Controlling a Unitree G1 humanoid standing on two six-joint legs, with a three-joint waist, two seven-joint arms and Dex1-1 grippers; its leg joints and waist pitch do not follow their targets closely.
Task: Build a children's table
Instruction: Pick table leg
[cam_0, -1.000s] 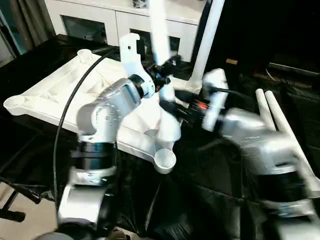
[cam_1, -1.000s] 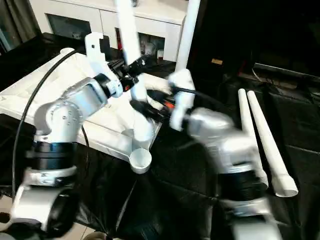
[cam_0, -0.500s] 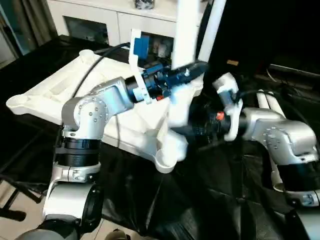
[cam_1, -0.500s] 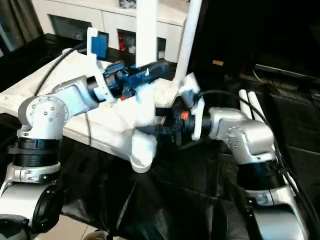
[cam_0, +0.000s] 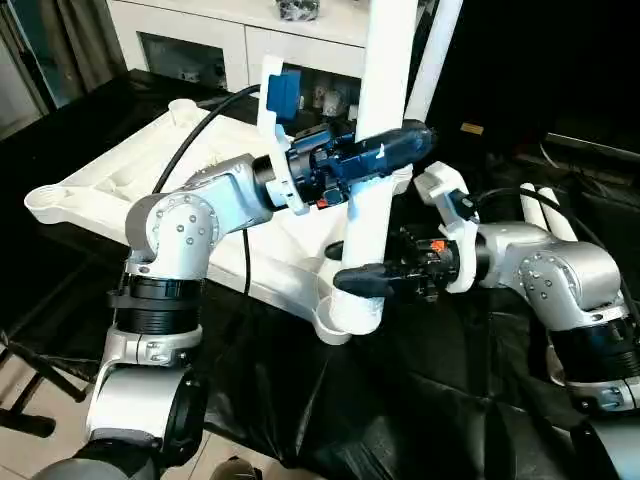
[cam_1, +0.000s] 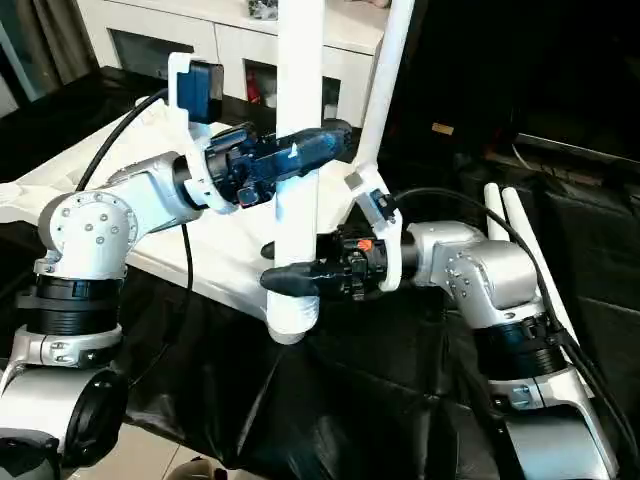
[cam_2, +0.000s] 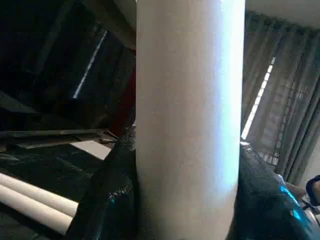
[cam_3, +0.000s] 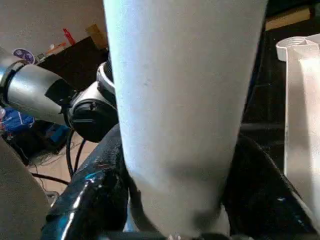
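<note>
White tube leg (cam_0: 375, 150) is held upright at the tabletop's (cam_0: 100, 190) near corner socket (cam_0: 345, 318) — you have both pincers clamped on it. Your left pincer (cam_0: 395, 145) grips it higher up, your right pincer (cam_0: 365, 280) low, just above the socket. Two spare legs (cam_1: 515, 235) lie on the black cloth (cam_0: 420, 400) to your right — side by side.

A black crinkled cloth (cam_0: 420, 400) covers the work surface. At the far side stands a white cabinet with dark glass doors (cam_0: 200, 45), small objects behind the glass. Grey curtains (cam_0: 70, 45) hang at the far left. Pale tiled floor (cam_0: 30, 450) shows near left. Daylight comes through a slatted window blind (cam_2: 265, 105)
</note>
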